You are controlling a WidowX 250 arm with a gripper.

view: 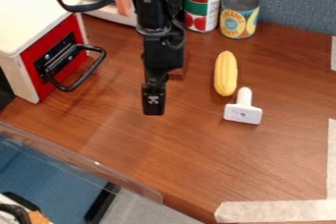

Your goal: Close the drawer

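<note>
Over on the left of the table (164, 154), the drawer (38, 51) shows its red front, looking about flush with the white box (36, 9) around it, so it appears closed; its black handle (88, 72) juts out over the wood; and there is the gripper (154, 110), hanging straight down at the end of the black arm (157, 21), well to the right of that handle and apart from it, short of the corn (226, 73); whether the pincer is apart or together, I cannot tell!

Just behind the gripper, a small reddish block (177, 73) peeks out, partly hidden; to the right stands the corn, lengthwise from back to front, with a white T-shaped piece (242, 113) just in front of it, its stem pointing to the far edge; at that far edge, two cans, the red and green one (202, 2) on the left, the yellow fruit one (238, 15) close beside it on the right; left of them, behind the arm, a teal and white toy (125, 19); pale tape (275, 211) lies along the near edge by the right corner, and clear plastic (85, 165) runs along the slanting near-left edge!
</note>
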